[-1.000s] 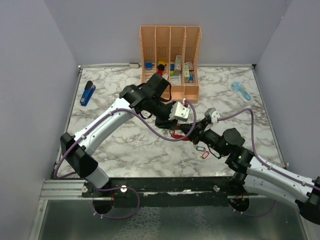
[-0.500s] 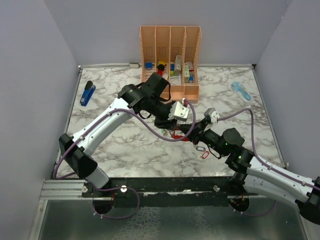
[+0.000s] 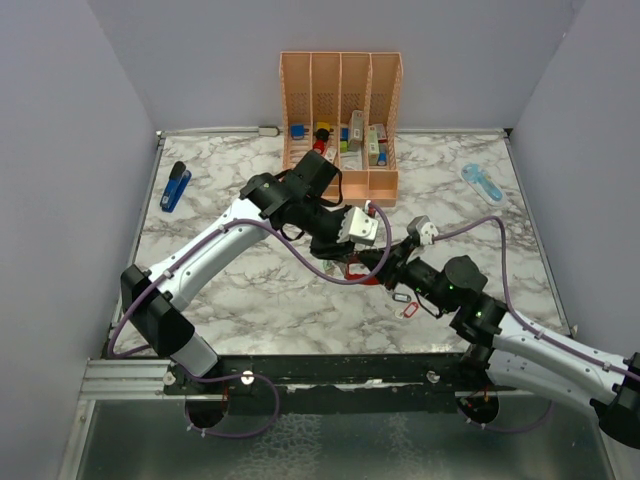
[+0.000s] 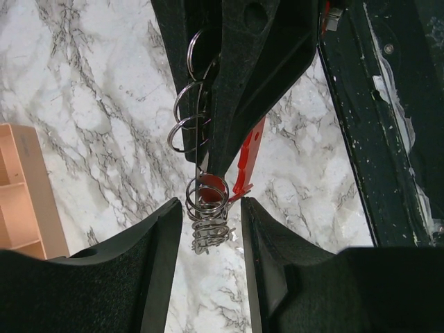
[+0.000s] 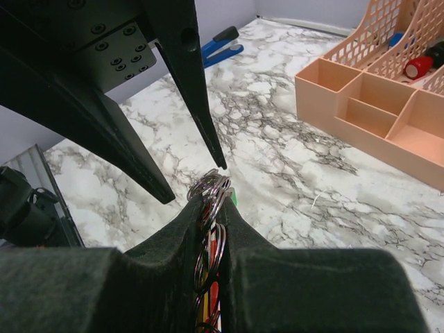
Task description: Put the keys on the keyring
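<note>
My right gripper (image 5: 214,202) is shut on a bunch of silver split rings (image 5: 211,186), with red and yellow parts of the keys between its fingers. Part of the red keyring (image 4: 251,149) sticks out beside those fingers, held well above the marble; I cannot tell if it is clamped too. The left gripper (image 4: 211,205) is open, one finger on each side of the lowest rings (image 4: 207,211) without touching them. From above, both grippers (image 3: 345,257) (image 3: 373,262) meet at the table's middle over the keyring (image 3: 360,274).
A peach desk organiser (image 3: 340,100) with small items stands at the back, and its low tray (image 5: 368,111) lies near my right gripper. A blue stapler (image 3: 175,186) lies far left and a light blue object (image 3: 482,181) far right. A small red oval loop (image 3: 407,311) lies under the right arm.
The left arm's wrist has sunk slightly. Neither gripper's opening has changed.
</note>
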`<state>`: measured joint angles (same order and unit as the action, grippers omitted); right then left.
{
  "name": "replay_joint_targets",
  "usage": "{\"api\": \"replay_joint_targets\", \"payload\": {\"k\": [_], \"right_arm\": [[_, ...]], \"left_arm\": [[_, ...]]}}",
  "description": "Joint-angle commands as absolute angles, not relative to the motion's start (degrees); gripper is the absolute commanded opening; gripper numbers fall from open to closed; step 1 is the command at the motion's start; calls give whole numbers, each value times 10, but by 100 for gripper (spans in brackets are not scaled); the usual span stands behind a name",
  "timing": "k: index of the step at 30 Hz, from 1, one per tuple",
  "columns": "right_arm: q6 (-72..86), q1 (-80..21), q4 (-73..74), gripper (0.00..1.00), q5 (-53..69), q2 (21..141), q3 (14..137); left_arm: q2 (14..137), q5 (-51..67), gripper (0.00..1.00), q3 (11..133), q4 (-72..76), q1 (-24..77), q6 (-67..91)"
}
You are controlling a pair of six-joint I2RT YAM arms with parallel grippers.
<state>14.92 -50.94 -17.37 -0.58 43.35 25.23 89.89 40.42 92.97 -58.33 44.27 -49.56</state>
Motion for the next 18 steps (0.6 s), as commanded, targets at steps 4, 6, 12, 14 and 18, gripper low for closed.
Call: {"api": "replay_joint_targets", "payload": {"k": [4,6,12,14,18], "right_arm": [[156,-508,-200,5,-2,434,268],[157,-508,-201,5,-3,434,268],[159,-508,-203,5,-10,438,271],[160,-508,-203,5,-11,439,273],[167,-508,-203,5,-11,444,277]], "left_arm": [[895,414,42,934,-568,446,-482],[895,425,42,932,-569,448,-479],[885,425,42,899,-561,457,-474],[880,417,42,888,-554,459,-468],[872,406,42,873,-531,462,-447]]}}
